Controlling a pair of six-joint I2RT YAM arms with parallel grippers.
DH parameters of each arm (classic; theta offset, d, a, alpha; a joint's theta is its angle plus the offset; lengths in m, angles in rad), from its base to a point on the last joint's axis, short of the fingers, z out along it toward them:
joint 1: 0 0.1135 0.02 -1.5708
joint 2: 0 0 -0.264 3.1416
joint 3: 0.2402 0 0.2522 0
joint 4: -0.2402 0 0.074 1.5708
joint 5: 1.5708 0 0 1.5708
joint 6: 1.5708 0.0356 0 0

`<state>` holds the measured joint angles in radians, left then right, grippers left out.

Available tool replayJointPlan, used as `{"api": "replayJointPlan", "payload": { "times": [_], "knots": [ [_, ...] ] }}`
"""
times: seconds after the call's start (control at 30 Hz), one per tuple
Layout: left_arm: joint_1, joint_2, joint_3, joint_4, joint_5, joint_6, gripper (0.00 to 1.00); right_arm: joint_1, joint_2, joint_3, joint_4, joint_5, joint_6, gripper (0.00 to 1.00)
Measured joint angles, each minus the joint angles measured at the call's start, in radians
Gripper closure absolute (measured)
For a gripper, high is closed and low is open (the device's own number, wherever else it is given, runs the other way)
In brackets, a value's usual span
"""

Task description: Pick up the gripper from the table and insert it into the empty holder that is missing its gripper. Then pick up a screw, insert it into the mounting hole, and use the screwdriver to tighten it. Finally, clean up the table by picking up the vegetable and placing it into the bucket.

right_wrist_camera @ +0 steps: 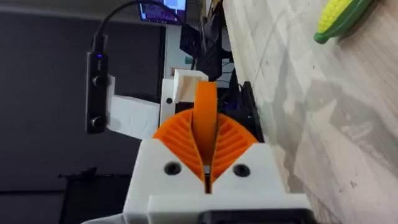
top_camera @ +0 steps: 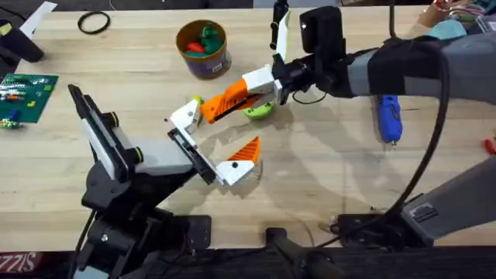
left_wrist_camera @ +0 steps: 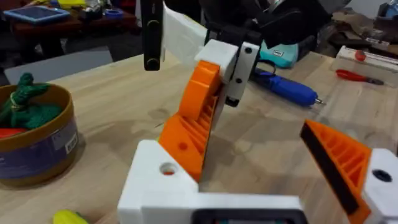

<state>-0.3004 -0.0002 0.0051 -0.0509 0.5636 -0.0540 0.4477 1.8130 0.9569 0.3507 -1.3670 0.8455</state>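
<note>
The gripper [top_camera: 226, 101], a long orange finger with a white block base, lies tilted over the table [top_camera: 325, 178]. My right gripper [top_camera: 269, 84] is shut on its tapered end, and the finger shows edge-on between the right pads [right_wrist_camera: 233, 140]. Its white base [left_wrist_camera: 163, 180] sits at the end of the holder [top_camera: 192, 153], the black bar on my left arm. My left gripper [top_camera: 225, 133] is open, with a short orange wedge [top_camera: 246, 150] at the bar's other end. The blue screwdriver [top_camera: 387, 118] lies to the right. A corn vegetable [top_camera: 260, 111] lies under the held finger. The bucket [top_camera: 203, 62] stands behind.
The bucket holds a red and a green vegetable. A green circuit board [top_camera: 23, 93] and a black ring [top_camera: 93, 23] are at the far left. A red-handled tool [left_wrist_camera: 357, 76] lies at the right edge. A small yellow piece [top_camera: 195, 101] sits by the white base.
</note>
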Motion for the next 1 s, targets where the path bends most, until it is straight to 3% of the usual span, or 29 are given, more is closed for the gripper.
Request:
{"api": "replayJointPlan", "payload": {
  "times": [0.57,0.83,1.0],
  "knots": [
    [0.000,0.000,0.000,0.000,0.001,0.000,0.011,-0.006,0.000,0.000,0.008,-0.058,0.017,0.987],
    [0.000,0.000,0.000,0.000,0.000,0.000,0.011,-0.006,-0.001,0.000,0.167,-0.078,0.110,0.987],
    [0.000,0.000,0.000,0.000,0.000,0.000,0.011,-0.006,-0.001,0.000,0.173,-0.077,0.158,0.987]
  ]
}}
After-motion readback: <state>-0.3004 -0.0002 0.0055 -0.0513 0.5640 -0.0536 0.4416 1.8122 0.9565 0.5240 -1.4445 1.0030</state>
